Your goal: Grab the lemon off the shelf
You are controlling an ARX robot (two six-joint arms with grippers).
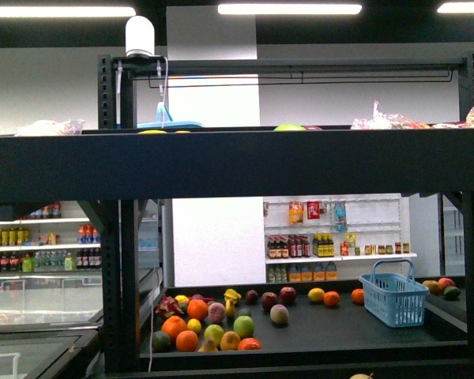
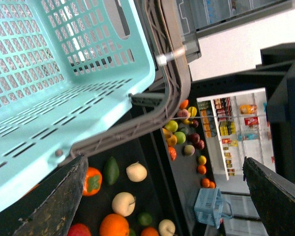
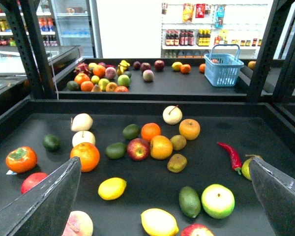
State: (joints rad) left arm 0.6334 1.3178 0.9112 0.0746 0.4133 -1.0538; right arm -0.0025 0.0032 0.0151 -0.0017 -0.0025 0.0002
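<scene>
Lemon (image 3: pixel 112 188): small, smooth, bright yellow oval, lying on its side on the dark deck of the shelf (image 3: pixel 216 128), touching nothing. Nothing rests on it.

Neighbours: an orange (image 3: pixel 85 156) and a green avocado (image 3: pixel 115 150) just behind it. A red apple (image 3: pixel 138 149) is near. A paler, larger yellow fruit (image 3: pixel 159 222) lies just beside it toward the camera, and a red chilli (image 3: pixel 231 155) well apart.

Right gripper (image 3: pixel 163 162): we see the fingers (image 3: pixel 39 201) spread wide, holding nothing, above the fruit.

Left gripper (image 2: pixel 164 158): fingers also wide and empty. A teal basket (image 2: pixel 49 73) fills much of that view, close to one finger.
</scene>
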